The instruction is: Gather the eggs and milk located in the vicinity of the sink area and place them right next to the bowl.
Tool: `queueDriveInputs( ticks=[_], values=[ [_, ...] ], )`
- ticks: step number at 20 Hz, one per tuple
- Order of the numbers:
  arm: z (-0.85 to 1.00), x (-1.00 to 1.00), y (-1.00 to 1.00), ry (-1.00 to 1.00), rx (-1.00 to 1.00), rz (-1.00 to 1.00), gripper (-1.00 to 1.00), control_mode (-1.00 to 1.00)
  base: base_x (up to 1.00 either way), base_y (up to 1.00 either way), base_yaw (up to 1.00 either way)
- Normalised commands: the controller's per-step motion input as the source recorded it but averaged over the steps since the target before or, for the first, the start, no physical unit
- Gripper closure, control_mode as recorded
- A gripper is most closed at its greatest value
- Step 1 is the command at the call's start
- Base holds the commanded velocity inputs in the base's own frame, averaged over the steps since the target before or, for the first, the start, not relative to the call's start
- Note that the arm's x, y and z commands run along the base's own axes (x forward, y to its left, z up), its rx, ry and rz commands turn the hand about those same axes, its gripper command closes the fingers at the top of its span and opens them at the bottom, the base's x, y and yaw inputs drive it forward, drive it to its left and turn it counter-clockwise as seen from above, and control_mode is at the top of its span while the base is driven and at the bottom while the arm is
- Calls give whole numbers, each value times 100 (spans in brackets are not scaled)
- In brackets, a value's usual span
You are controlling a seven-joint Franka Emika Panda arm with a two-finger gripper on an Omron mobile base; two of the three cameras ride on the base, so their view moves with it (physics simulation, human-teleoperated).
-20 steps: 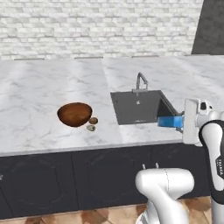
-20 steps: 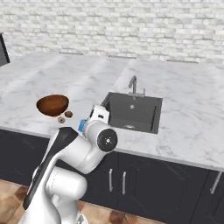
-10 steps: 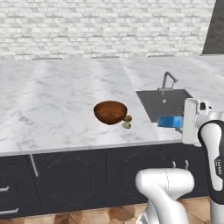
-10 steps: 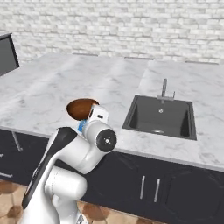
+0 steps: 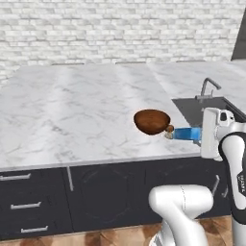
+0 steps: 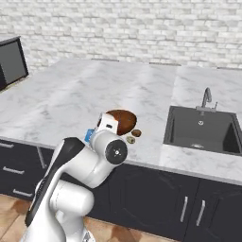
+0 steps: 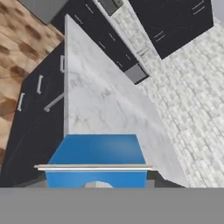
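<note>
We have the milk, a light, stiff but crushable carton, pinched in the gripper just right of the bowl, and judge a moderate mid-body squeeze safest.

blue milk tipped sideways, eggs touching bowl

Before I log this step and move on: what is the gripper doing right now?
Gripper: closed on the small blue milk carton, carried on its side over the counter edge beside the glossy reddish-brown wooden bowl.
</note>
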Motion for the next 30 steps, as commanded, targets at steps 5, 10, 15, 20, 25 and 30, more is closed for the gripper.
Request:
queueDriveInputs(
  ticks=[5, 10, 15, 20, 25, 30],
  values=[
    [0, 0, 0, 0, 0, 0, 100, 100, 13, 48, -2],
    [0, 0, 0, 0, 0, 0, 100, 100, 17, 3, -3],
    [0, 0, 0, 0, 0, 0, 100, 100, 51, 10, -6],
    [0, 0, 0, 0, 0, 0, 100, 100, 71, 33, -7],
    [0, 0, 0, 0, 0, 0, 100, 100, 73, 31, -2],
    [0, 0, 0, 0, 0, 0, 100, 100, 65, 15, 0]
  ],
)
